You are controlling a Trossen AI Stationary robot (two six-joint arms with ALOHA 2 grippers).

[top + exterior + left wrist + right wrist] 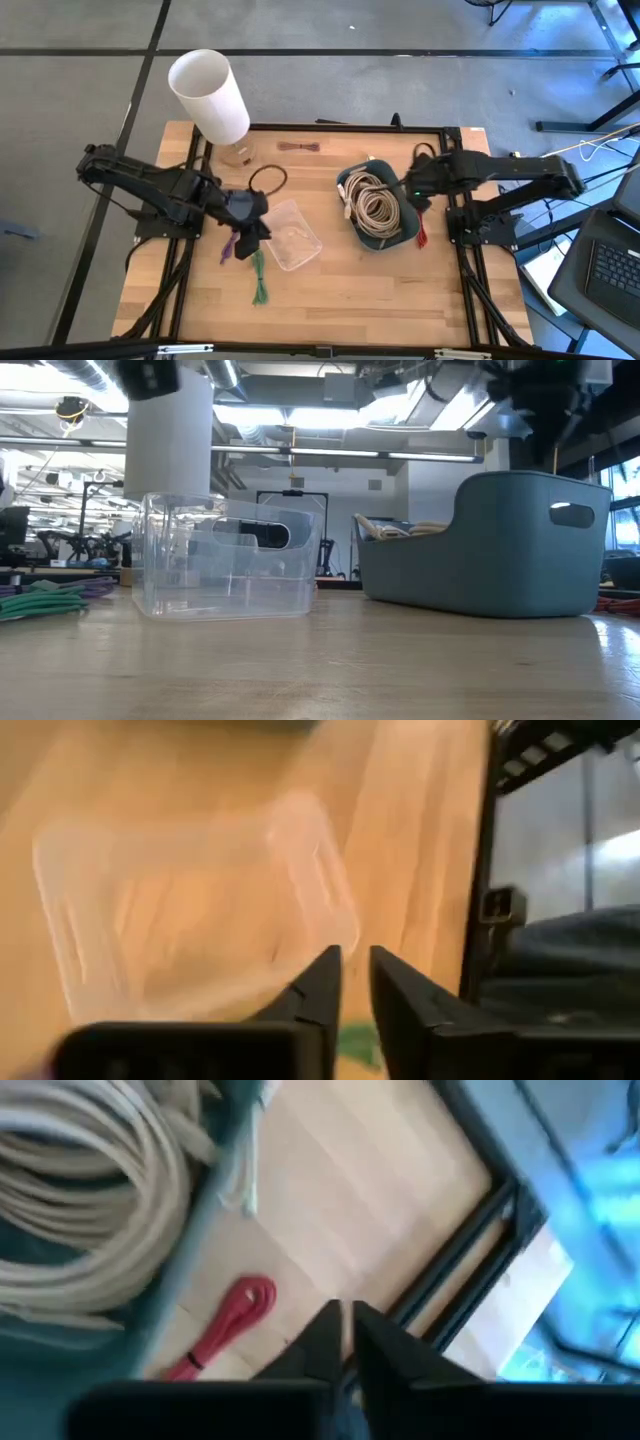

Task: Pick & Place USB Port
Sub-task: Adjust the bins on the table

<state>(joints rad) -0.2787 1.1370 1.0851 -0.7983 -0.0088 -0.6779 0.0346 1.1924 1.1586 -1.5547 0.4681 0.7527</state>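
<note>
Several coiled USB cables are about. A pile of beige ones (372,205) lies in the grey-blue basket (395,238), also seen in the right wrist view (90,1230). On the table lie a green cable (259,280), a purple one (230,246), a brown one (298,147) and a red one (421,236). A clear plastic container (291,236) stands on the table. My left gripper (252,226) hovers at that container's left edge, shut and empty (355,975). My right gripper (414,190) is over the basket's right rim, shut and empty (345,1325).
A tall white cylinder (210,93) stands at the table's far left corner. The black frame rails (470,250) run along the table's sides. Bare wood (360,300) lies in front of the container and the basket. A laptop (610,270) sits off the table's right side.
</note>
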